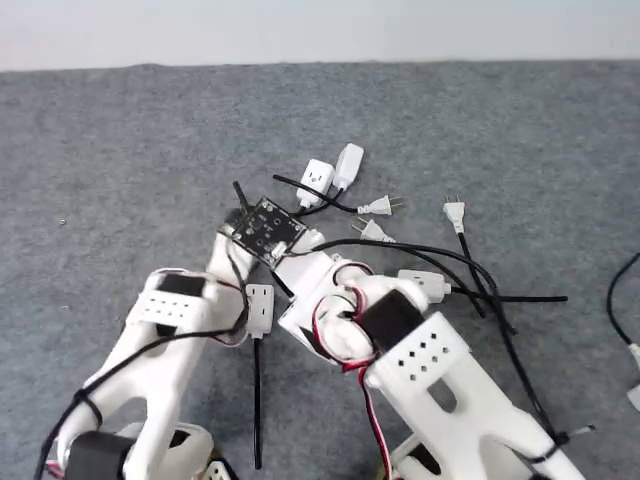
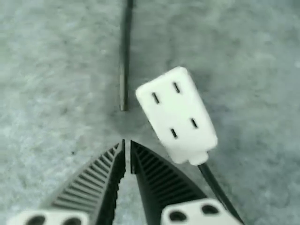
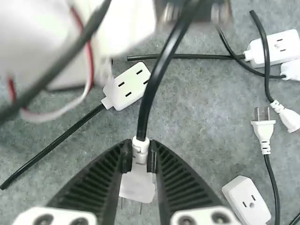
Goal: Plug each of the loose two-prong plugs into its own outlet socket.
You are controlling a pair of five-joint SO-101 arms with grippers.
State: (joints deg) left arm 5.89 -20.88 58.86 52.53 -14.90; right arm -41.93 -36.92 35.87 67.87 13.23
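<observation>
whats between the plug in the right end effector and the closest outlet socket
In the right wrist view, bare grey carpet separates the plug held by the right end effector from the outlet socket; the plug's black cord runs alongside.

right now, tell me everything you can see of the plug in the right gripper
The plug is white and looks like plastic, a small flat body narrowing to a white collar where its black cord leaves. Two thin metal prongs stick out of the other end, pointing back toward the wrist, bare with no socket on them. It is clamped between the black ribbed fingers of the right gripper, with the cord leading away past the fingertips.
</observation>
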